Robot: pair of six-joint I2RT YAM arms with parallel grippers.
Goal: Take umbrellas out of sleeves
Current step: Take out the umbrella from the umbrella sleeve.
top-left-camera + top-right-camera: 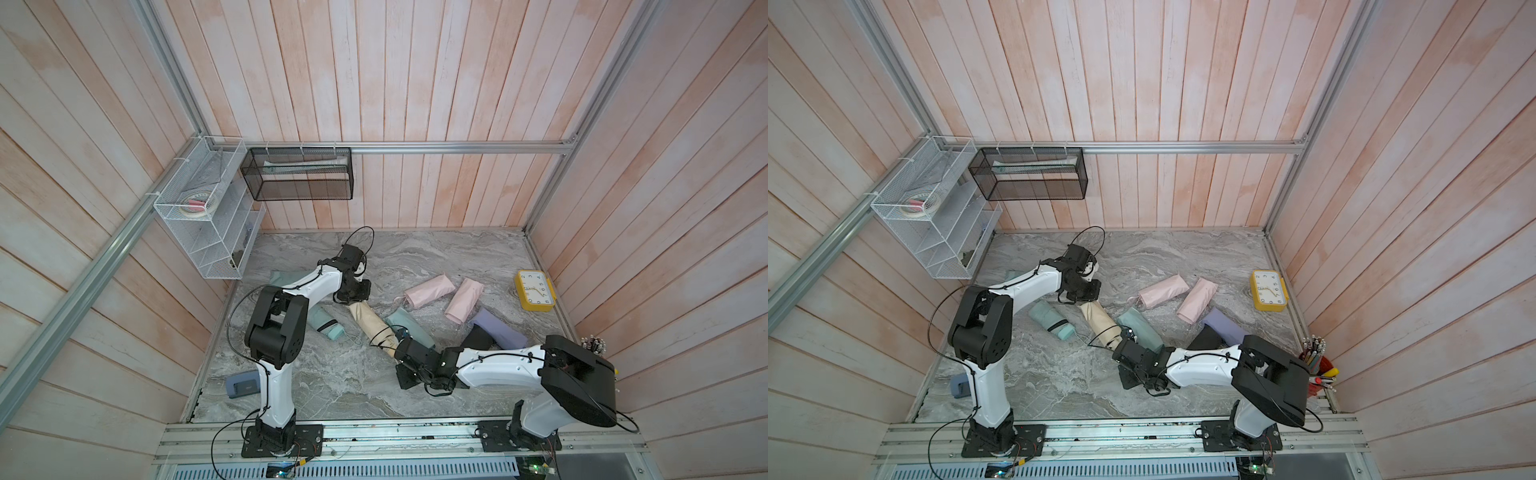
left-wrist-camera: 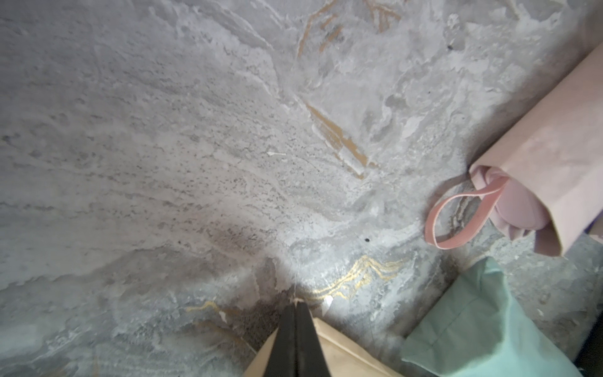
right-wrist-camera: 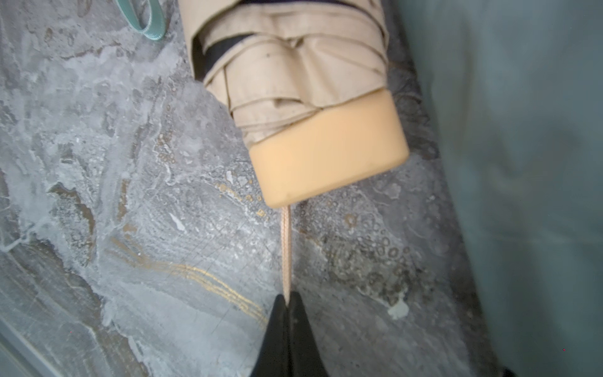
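Observation:
A cream-yellow umbrella lies partly inside its cream sleeve (image 1: 365, 316) at mid-table. My left gripper (image 2: 296, 303) is shut on the sleeve's (image 2: 346, 357) closed far tip. In the right wrist view the pleated roll (image 3: 293, 65) and stubby handle (image 3: 329, 156) stick out of the sleeve. The wrist cord (image 3: 286, 248) runs taut from the handle to my right gripper (image 3: 286, 296), which is shut on it. In both top views the left gripper (image 1: 353, 297) (image 1: 1084, 297) and right gripper (image 1: 397, 345) (image 1: 1121, 337) stand at opposite ends of this umbrella.
Two pink sleeved umbrellas (image 1: 428, 291) (image 1: 464, 300), a lavender one (image 1: 498, 328) and a black one (image 1: 478, 337) lie to the right. A bare mint umbrella (image 1: 326, 326) and a filled mint sleeve (image 1: 409, 326) flank the cream one. A yellow clock (image 1: 535, 290) sits far right.

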